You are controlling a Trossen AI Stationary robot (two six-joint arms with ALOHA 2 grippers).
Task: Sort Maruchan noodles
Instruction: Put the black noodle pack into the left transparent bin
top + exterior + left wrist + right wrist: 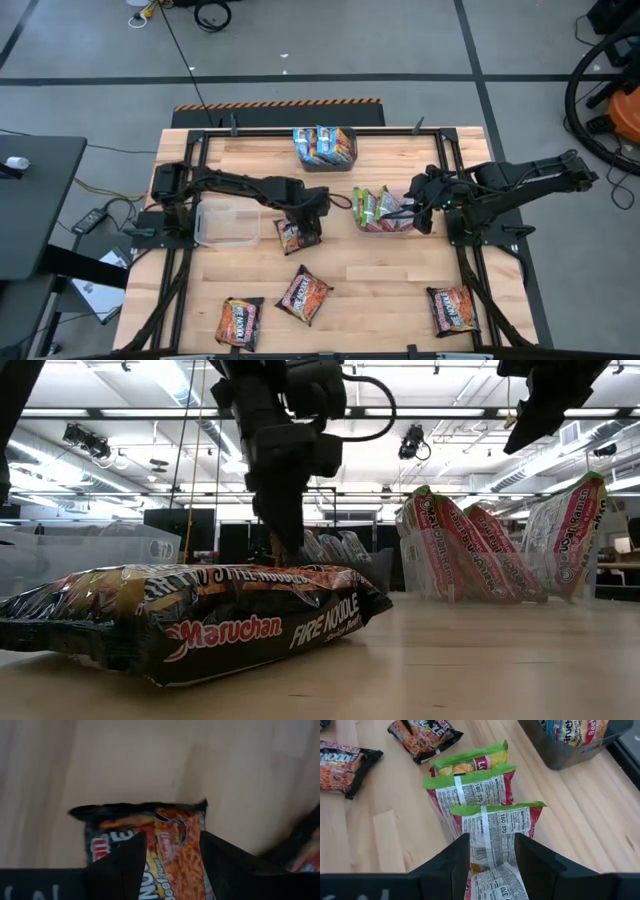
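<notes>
Fingers point(125, 865) of the left gripper point(172, 840): half open, one on each side of a black packet point(172, 827) lying flat on the table point(380, 280), tips just above or on its wrapper, no squeeze visible. Positioned in front of the dark bin point(325, 165), a little toward the left arm's side.

Fingers point(540, 865) of the right gripper point(492, 840): half closed, holding nothing, well above the green packets point(492, 820) that stand upright.

Farthest in front of the dark bin, near the table's front edge: three more black packets, flat and well apart, namely a left one point(239, 322), a middle one point(304, 294) and a right one point(453, 309).

Closer to the dark bin: an empty tub point(228, 225) just beside the left gripper, and a second tub point(390, 231) under the right gripper, holding the green packets on edge in a row.

Inside the dark bin itself, at the table's back: blue packets point(318, 143), packed upright.
</notes>
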